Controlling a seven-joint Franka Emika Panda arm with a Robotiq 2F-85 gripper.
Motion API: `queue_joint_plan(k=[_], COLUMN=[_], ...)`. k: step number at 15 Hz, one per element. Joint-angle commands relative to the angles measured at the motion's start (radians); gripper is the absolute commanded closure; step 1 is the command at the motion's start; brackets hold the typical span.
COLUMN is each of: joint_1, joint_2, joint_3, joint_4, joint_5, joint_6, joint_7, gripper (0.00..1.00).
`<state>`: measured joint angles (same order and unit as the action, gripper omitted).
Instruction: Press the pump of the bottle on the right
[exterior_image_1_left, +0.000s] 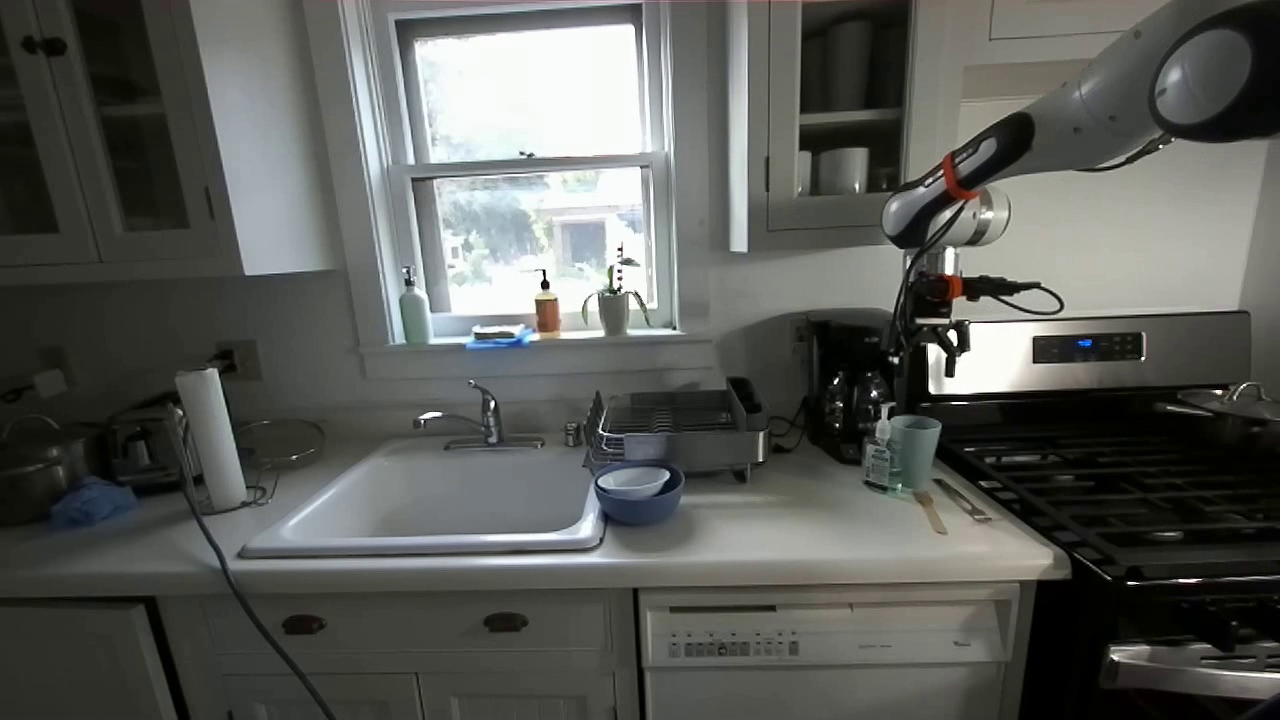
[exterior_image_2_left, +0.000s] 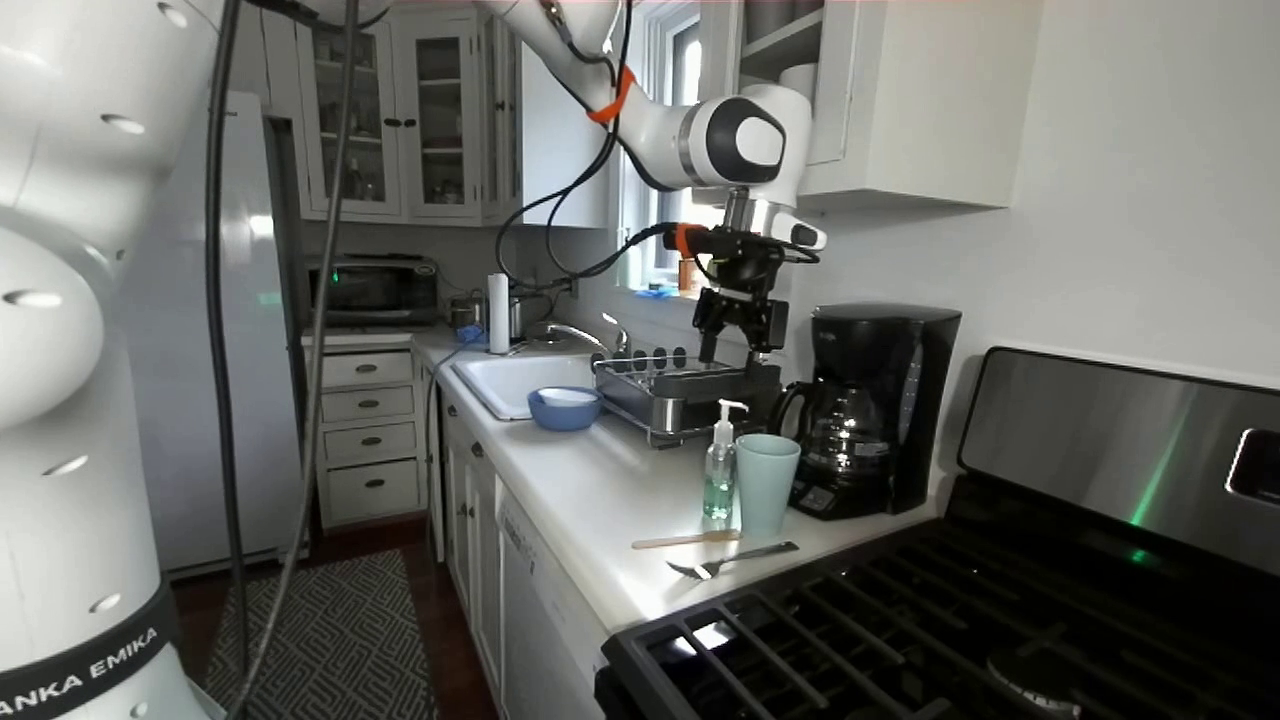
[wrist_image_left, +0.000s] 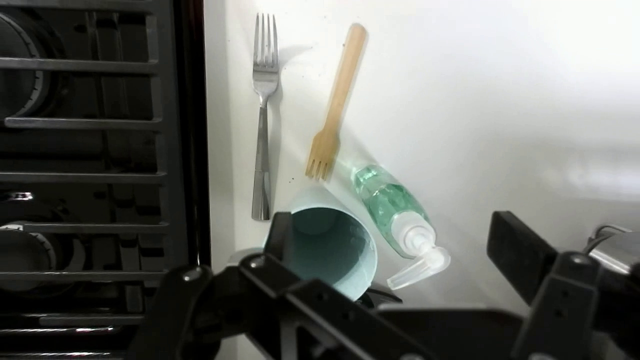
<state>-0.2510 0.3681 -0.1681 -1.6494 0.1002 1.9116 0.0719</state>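
Observation:
A clear pump bottle with green liquid stands upright on the counter; it shows in both exterior views (exterior_image_1_left: 881, 466) (exterior_image_2_left: 718, 478) and in the wrist view (wrist_image_left: 387, 200). Its pump has a whitish head and a clear spout (wrist_image_left: 420, 267). My gripper (exterior_image_1_left: 925, 362) is open and empty, pointing down, well above the bottle; it also shows in an exterior view (exterior_image_2_left: 733, 360). In the wrist view, the bottle appears between the spread fingers (wrist_image_left: 392, 222), with nothing touched. Two other pump bottles, pale green (exterior_image_1_left: 415, 312) and amber (exterior_image_1_left: 547, 312), stand on the windowsill.
A pale blue-green cup (exterior_image_2_left: 767, 480) stands beside the bottle. A wooden fork (wrist_image_left: 337, 105) and a metal fork (wrist_image_left: 263, 115) lie in front. A coffee maker (exterior_image_2_left: 870, 410), dish rack (exterior_image_2_left: 668, 415), bowls (exterior_image_2_left: 563, 412) and the stove (exterior_image_1_left: 1100, 500) surround this spot.

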Motion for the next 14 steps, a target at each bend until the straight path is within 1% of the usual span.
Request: queue_joint_plan(k=[1, 5, 9, 10, 11, 14], joint_1=[-0.009, -0.006, 0.002, 0.008, 0.009, 0.009], joint_2=[-0.153, -0.298, -0.420, -0.334, -0.355, -0.349], joint_3=[-0.002, -0.013, -0.029, -0.030, -0.033, -0.033], joint_4=[-0.137, -0.248, -0.323, -0.239, -0.248, -0.248], joint_5=[0.045, 0.086, 0.125, 0.086, 0.086, 0.086], joint_6=[-0.004, 0.020, 0.041, 0.005, 0.003, 0.003], joint_7=[-0.052, -0.094, -0.148, -0.106, -0.109, -0.109], gripper=[0.00, 0.00, 0.00, 0.00, 0.00, 0.00])
